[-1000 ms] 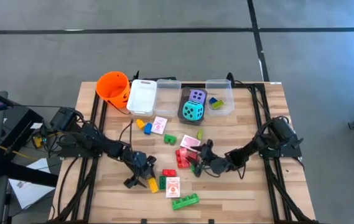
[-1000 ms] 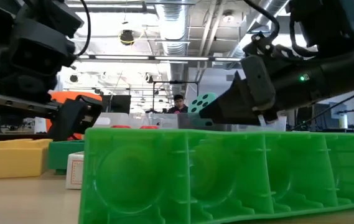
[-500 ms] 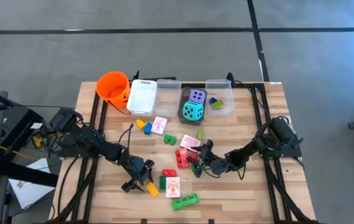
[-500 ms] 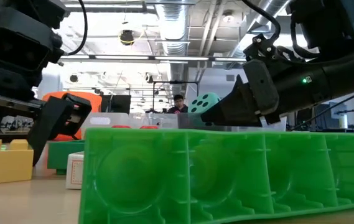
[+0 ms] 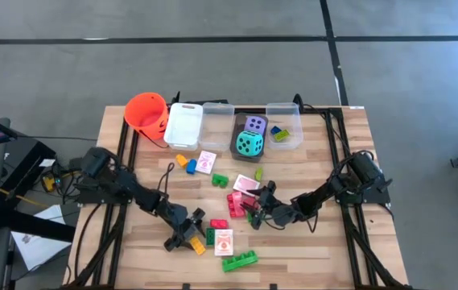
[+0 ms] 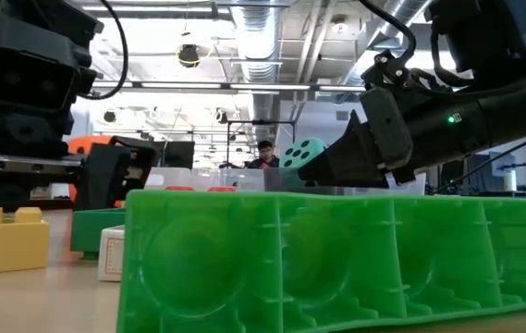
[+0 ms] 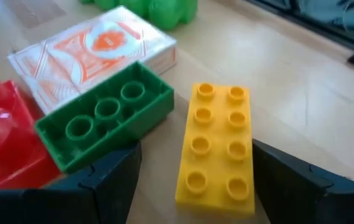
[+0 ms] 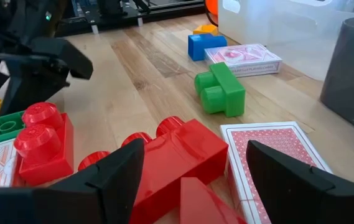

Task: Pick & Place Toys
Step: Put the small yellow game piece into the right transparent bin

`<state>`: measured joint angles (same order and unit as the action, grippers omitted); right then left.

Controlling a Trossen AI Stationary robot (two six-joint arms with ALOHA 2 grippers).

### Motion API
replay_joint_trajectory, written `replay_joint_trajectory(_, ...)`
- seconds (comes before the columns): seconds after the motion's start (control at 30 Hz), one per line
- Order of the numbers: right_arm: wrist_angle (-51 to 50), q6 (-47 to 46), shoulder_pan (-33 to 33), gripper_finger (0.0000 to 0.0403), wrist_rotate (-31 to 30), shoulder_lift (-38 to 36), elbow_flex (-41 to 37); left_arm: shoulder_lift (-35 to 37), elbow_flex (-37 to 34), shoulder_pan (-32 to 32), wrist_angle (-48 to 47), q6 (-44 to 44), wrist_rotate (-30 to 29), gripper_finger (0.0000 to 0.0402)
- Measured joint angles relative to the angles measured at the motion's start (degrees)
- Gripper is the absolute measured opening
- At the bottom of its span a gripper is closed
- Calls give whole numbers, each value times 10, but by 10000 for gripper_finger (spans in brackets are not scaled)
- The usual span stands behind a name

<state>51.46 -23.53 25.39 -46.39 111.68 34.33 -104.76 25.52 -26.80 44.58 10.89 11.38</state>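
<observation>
1. The left gripper (image 5: 190, 234) reaches low over the table's front, jaws apart and empty, straddling a yellow brick (image 7: 216, 144) that lies flat between its fingers (image 7: 111, 180).
2. Since a second ago, it has slid slightly toward the table's centre, closing in on that brick.
3. A green brick (image 7: 105, 115) and pink-white card (image 7: 93, 53) crowd beside it; the right gripper (image 5: 254, 213) hovers open over the red bricks (image 8: 173, 155).
</observation>
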Motion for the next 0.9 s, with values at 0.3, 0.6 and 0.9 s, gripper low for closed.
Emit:
replay_joint_trajectory(0.3,0,0,0,276,0,0,0,-57,0,-6,113,-79,-6,280)
replay_joint_trajectory(0.6,0,0,0,276,0,0,0,-85,1,-24,128,-79,-20,277)
replay_joint_trajectory(0.9,0,0,0,276,0,0,0,-85,1,-25,111,-67,-30,230)
